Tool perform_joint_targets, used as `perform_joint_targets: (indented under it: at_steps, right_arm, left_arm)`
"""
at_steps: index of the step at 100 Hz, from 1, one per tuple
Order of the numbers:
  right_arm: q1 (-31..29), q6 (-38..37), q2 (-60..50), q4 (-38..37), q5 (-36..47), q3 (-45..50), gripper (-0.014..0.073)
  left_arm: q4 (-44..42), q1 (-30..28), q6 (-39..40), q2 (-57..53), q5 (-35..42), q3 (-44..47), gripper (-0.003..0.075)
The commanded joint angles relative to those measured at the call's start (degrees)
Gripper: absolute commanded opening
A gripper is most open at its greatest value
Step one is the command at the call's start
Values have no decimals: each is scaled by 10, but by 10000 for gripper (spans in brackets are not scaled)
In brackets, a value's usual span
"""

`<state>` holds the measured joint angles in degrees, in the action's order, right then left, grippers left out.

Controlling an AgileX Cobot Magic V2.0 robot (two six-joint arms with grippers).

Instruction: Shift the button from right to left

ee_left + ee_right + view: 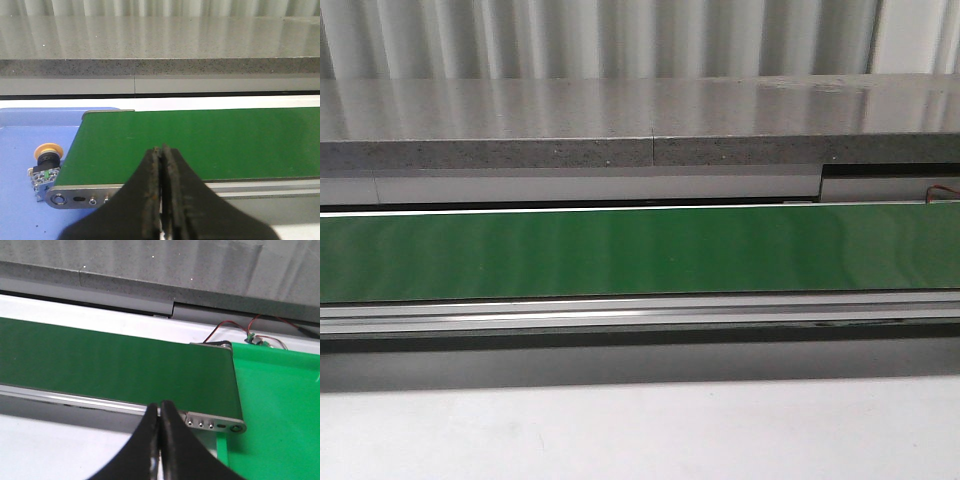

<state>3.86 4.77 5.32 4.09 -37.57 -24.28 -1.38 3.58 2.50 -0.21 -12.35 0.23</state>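
Both grippers are sitting pinched closed with nothing between the fingers, hovering just off the near edge of the green belt. Left gripper is hanging near the belt's left end, right gripper near its right end by the green tray. Yellow button is lying on the blue tray, right beside the belt's end.

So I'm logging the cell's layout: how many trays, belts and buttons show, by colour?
Blue tray: 1
Green tray: 1
Green conveyor belt: 1
Yellow-headed button, lying on the blue tray: 1
Total: 4
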Motion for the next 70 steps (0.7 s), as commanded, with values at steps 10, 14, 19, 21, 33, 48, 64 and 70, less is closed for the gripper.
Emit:
perform_joint_targets:
  at_steps: [10, 14, 19, 21, 33, 48, 64, 70]
  right_arm:
    - [-9, 4, 7, -12, 193, 49, -66]
    - [-16, 4, 7, -12, 235, 75, -66]
    - [-25, 4, 7, -12, 293, 108, -66]
    - [-29, 4, 6, -12, 317, 122, -66]
    - [-54, 3, -10, -16, 427, 200, -66]
    - [-64, -2, -74, -31, 404, 246, -66]
    - [-64, -2, -71, -36, 369, 247, -66]
    - [-64, -2, -71, -36, 369, 247, -66]
  left_arm:
    - [1, -1, 2, -19, 46, 23, -20]
    - [1, -1, 2, -19, 46, 23, -20]
    - [1, -1, 2, -19, 46, 23, -20]
    - [1, -1, 2, -19, 46, 23, -20]
    - [1, -1, 2, -19, 46, 23, -20]
    - [1, -1, 2, -19, 46, 23, -20]
    - [1, -1, 2, -17, 47, 23, -20]
    - [1, -1, 2, -17, 47, 23, -20]
